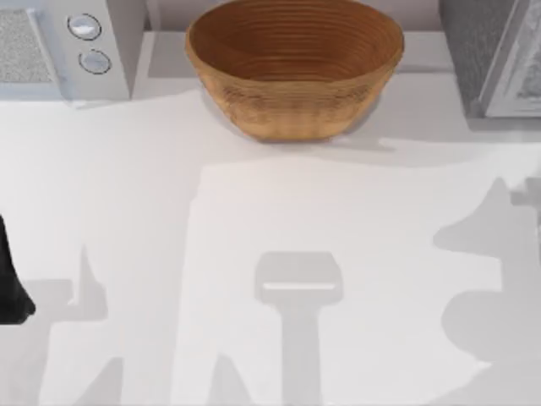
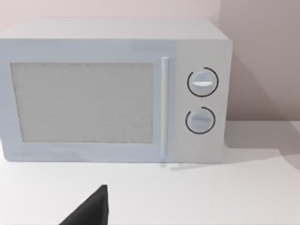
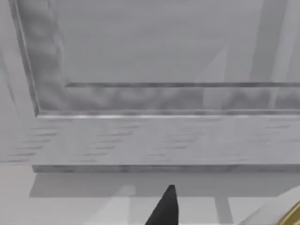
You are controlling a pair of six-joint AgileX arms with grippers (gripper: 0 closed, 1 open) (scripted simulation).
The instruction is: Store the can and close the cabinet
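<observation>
Facing a grey panelled cabinet at close range, the right gripper shows one dark fingertip; I cannot tell its state; top view's upper right corner holds the cabinet; left arm sits at the left edge; wicker basket upper centre; microwave upper left.

L arm parked at left edge

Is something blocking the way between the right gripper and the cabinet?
Nothing visible does. In the right wrist view, the right gripper faces the cabinet across the table, with a white-and-gold can at the lower right. The basket sits to the cabinet's left, out of the way. The left gripper faces the microwave.
</observation>
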